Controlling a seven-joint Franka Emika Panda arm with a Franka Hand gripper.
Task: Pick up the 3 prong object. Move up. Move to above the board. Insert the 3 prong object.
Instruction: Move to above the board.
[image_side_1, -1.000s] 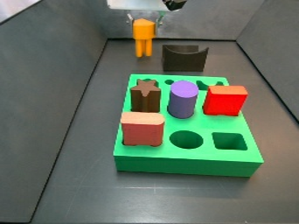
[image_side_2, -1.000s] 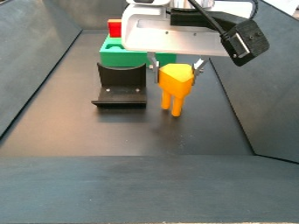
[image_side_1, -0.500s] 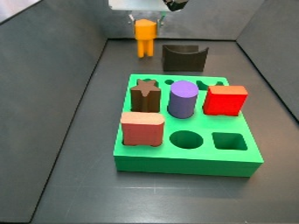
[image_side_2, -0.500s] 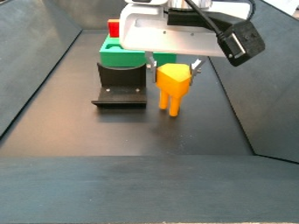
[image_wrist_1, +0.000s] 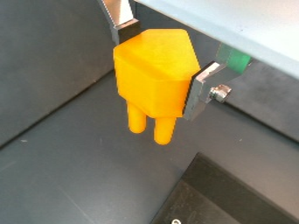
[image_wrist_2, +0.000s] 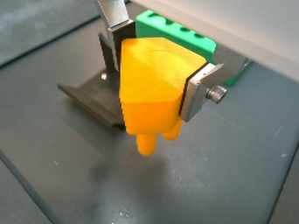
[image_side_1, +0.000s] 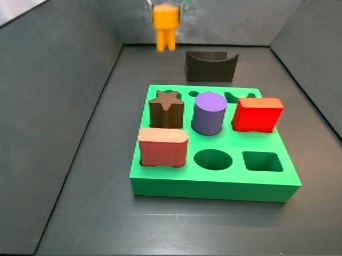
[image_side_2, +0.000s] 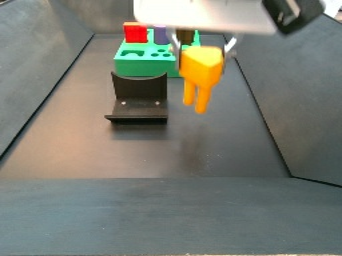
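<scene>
The 3 prong object (image_wrist_1: 152, 79) is a bright orange piece with narrow legs below a blocky top. My gripper (image_wrist_1: 158, 61) is shut on its top, a silver finger (image_wrist_1: 201, 92) pressed on each side. It hangs well above the dark floor in both side views, the orange piece (image_side_2: 201, 75) clear of the ground and high at the far end (image_side_1: 164, 25). The green board (image_side_1: 214, 185) lies nearer in that side view, apart from the piece. In a wrist view the board (image_wrist_2: 176, 35) shows behind the held piece (image_wrist_2: 152, 96).
A dark brown U-shaped block (image_side_1: 211, 66) stands on the floor between the held piece and the board. On the board sit a purple cylinder (image_side_1: 209, 112), a red block (image_side_1: 258, 114), a brown star piece (image_side_1: 166, 108) and a reddish block (image_side_1: 163, 148). Grey walls enclose the floor.
My gripper has risen with the orange piece in it; the piece now hangs higher above the floor. Nothing on the board has moved.
</scene>
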